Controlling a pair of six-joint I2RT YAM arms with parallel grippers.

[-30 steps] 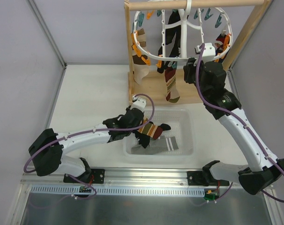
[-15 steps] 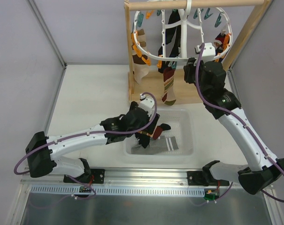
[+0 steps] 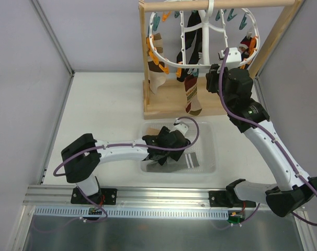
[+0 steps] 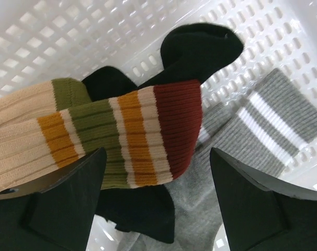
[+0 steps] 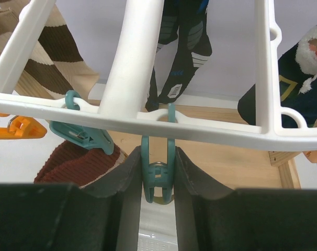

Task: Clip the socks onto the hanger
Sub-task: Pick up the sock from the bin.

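L gripper (image 4: 156, 157) gapes wide in the basket (image 4: 54, 36) over the striped sock (image 4: 122, 136), grasping nothing. R gripper (image 5: 157, 180) is up at the hanger (image 5: 124, 63), clenched on a teal clip (image 5: 157, 170). Several hung socks (image 3: 191, 97) done; striped, black sock (image 4: 200, 47) & grey sock (image 4: 263, 130) left, approx halfway.

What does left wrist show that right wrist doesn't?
Left wrist only: the basket holding a striped sock, black sock and grey sock; jaws wide apart over the striped one, gripping nothing.
Right wrist only: the hanger, with jaws closed on a hanging teal pin; an orange pin, clipped socks including a Santa sock, and the wooden base.
Both: each camera's own dark jaws at the bottom edge, and socks, though different ones.
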